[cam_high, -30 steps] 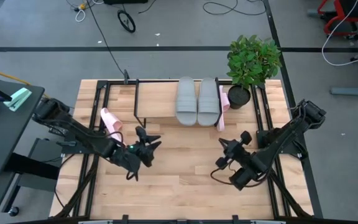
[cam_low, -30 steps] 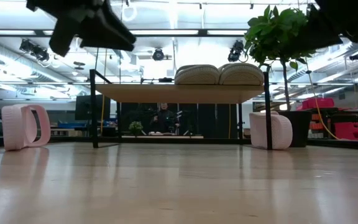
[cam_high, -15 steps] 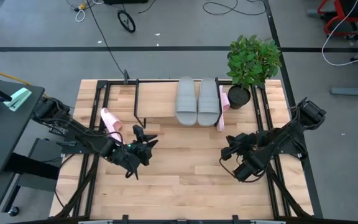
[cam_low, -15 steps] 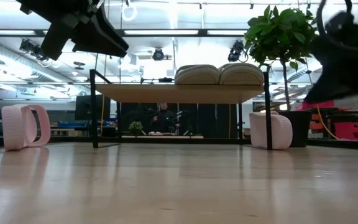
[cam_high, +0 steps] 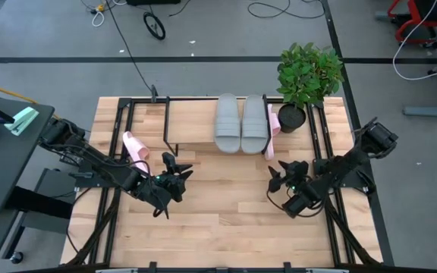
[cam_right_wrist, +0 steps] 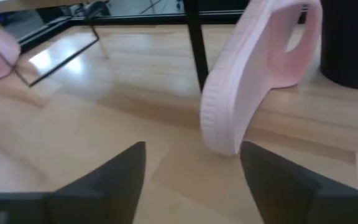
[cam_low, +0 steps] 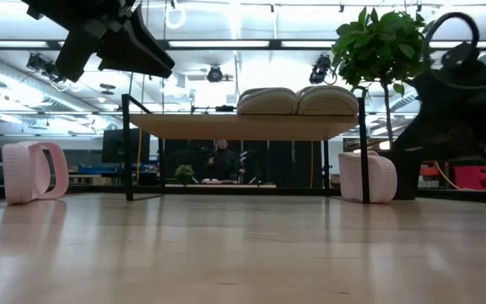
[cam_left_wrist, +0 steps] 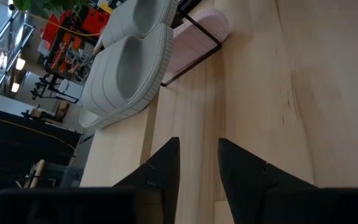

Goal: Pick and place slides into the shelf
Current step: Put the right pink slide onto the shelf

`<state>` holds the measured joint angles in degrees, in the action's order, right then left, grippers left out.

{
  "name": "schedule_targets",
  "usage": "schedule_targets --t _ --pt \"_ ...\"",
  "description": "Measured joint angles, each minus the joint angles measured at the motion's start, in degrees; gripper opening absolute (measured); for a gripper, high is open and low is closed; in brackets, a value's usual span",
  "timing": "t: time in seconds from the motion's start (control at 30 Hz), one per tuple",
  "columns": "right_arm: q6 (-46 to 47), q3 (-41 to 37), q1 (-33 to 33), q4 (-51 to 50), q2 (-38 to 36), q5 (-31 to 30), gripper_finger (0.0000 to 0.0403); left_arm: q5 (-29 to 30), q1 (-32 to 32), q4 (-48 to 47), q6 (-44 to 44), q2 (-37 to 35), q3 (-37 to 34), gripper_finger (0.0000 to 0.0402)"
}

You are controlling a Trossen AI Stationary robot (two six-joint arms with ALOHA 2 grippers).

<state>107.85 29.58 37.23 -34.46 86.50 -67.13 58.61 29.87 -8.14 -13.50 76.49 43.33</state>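
Observation:
Two grey slides [cam_high: 240,123] lie side by side on the shelf's board [cam_low: 243,127] at the table's far middle. One pink slide [cam_right_wrist: 253,68] stands on its side edge on the table by the shelf's right leg [cam_right_wrist: 194,43]. My right gripper [cam_right_wrist: 191,146] stands open just near of it, fingers pointing at it, touching nothing; from above this gripper [cam_high: 273,180] shows near of the shelf's right end. The other pink slide [cam_high: 135,145] stands on its side left of the shelf. My left gripper [cam_left_wrist: 197,143] hovers open and empty, right of that slide.
A potted plant [cam_high: 306,80] stands at the far right corner, its dark pot [cam_high: 291,117] close behind the right pink slide. The shelf's thin black frame [cam_low: 128,148] has open room under the board. Bare wooden tabletop [cam_high: 218,227] spreads out toward the near edge.
My right gripper has turned toward the right pink slide, gone a little toward the table's far edge and come down, so its arm now shows at the low view's right. My left gripper has stayed at about the same height. The slides have kept still.

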Motion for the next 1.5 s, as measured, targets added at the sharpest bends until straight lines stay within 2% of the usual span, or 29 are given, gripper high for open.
schedule_targets --t 0.13,0.27,0.57,1.3,1.4,1.5 --pt "0.00 -0.04 -2.39 0.45 0.00 0.07 0.0305 0.00 0.00 0.00 -0.07 0.00 0.00 0.0118" --pt "-0.16 -0.04 -4.95 1.42 0.00 0.10 0.0312 0.00 -0.04 0.00 -0.11 0.00 0.00 0.0115" --pt "-8.99 -0.04 -10.52 6.32 0.00 3.27 0.0292 0.00 -0.07 0.00 -0.13 0.00 0.00 0.0115" --pt "-14.05 -0.04 -18.72 7.26 0.00 7.94 0.0283 0.00 -0.05 0.00 -0.13 0.02 0.00 0.0105" --pt "-16.03 -0.04 -19.73 8.40 0.00 9.22 0.0270 0.00 -0.07 0.01 -0.13 0.02 0.00 0.0106" --pt "-18.14 -0.04 -20.62 9.62 0.00 10.41 0.0239 0.00 -0.04 0.02 -0.13 0.02 0.00 0.0107"
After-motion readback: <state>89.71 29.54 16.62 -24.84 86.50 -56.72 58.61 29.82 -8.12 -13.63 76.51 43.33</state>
